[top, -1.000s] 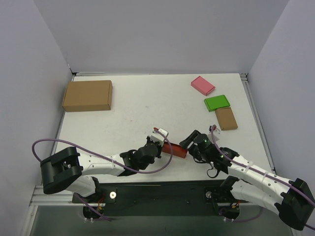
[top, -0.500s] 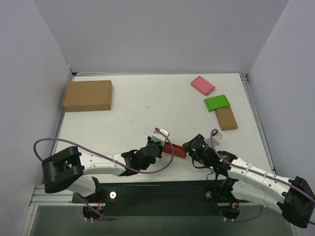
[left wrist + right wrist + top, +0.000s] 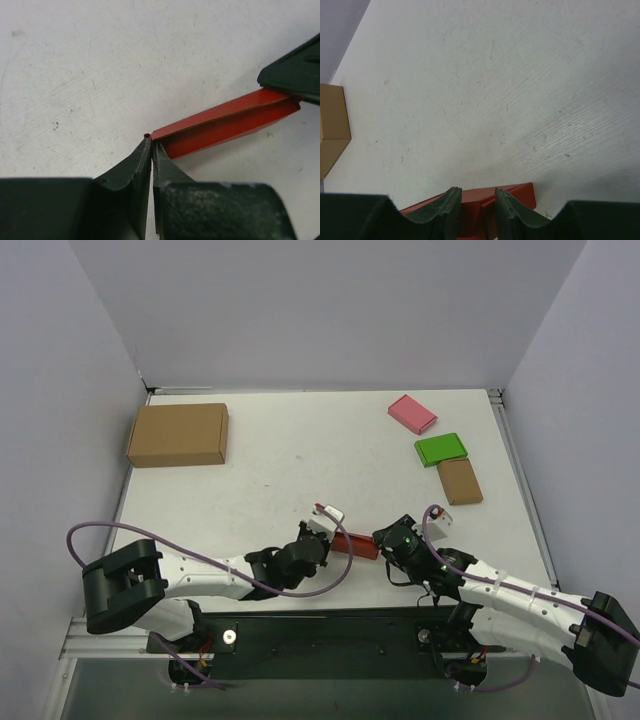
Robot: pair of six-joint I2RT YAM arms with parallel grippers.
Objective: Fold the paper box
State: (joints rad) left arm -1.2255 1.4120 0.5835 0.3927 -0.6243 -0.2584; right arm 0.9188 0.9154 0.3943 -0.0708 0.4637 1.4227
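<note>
Top external view shows the red paper box (image 3: pixel 356 544) held up off the tabletop (image 3: pixel 300 465), well apart from the big brown carton (image 3: pixel 178 434), nearer the arms' bases than the carton and off to its right; the two arms meet over it, one at each end. Seen from the left wrist, the left fingers (image 3: pixel 142 162) are pressed almost together, pinching a thin edge of card at the box's near corner; probably this pins that end so the box cannot slide or swing. Seen from the right wrist, the right fingers (image 3: pixel 447 205) stand a little apart with red card filling the gap, gripping the opposite end; held at both ends like this, I judge the box is set up for a flap or wall to be creased. A pink box (image 3: pixel 412 413), a green box (image 3: pixel 441 449) and a small brown box (image 3: pixel 460 481) lie in a row far to the carton's right, well apart from the work; nothing stands between the fingers and the paper box, though the arms crowd each other there.
</note>
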